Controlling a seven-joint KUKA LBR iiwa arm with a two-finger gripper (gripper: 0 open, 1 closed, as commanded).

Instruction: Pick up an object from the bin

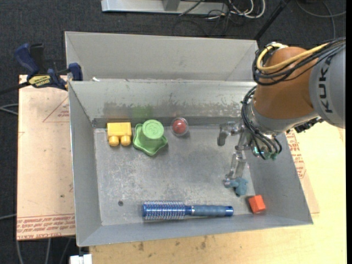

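Observation:
My gripper [233,176] hangs low over the bin's right part, close to the floor. A small blue-grey lump [241,188] lies right at its lower end, touching or nearly touching it; I cannot tell whether it is gripped. An orange cube [256,204] sits just below and to the right of that lump, near the front right corner. A blue hairbrush [187,210] lies lengthwise along the front wall, its handle end pointing towards the gripper.
Along the back wall sit a yellow block [119,133], a green cup-shaped toy [149,137] and a small red ball [179,126]. The arm's orange cover and cables hang over the bin's right wall. Bare floor lies between the back row and the brush.

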